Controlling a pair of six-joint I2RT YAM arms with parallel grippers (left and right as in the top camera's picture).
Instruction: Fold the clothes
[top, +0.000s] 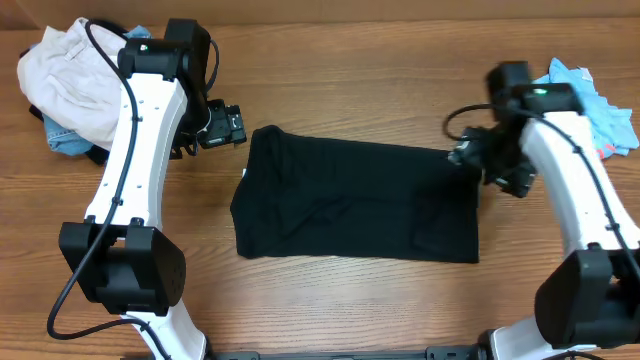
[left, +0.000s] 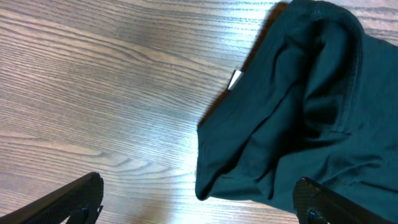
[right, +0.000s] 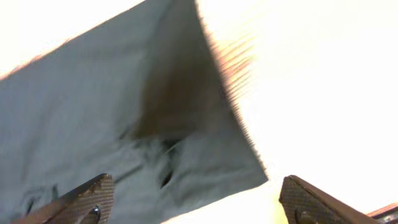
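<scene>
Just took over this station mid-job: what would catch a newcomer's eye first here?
The black T-shirt lies mid-table as a rumpled rectangle. The left claw and right claw, both open, flank its far corners. Heaped cream trousers sit at the far-left table corner, a light blue tee at far right.

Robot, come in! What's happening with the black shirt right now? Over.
Left gripper open, right gripper open, both empty. Black T-shirt flat on table between them. Cream trousers, blue tee off at the edges, nothing blocking.
</scene>
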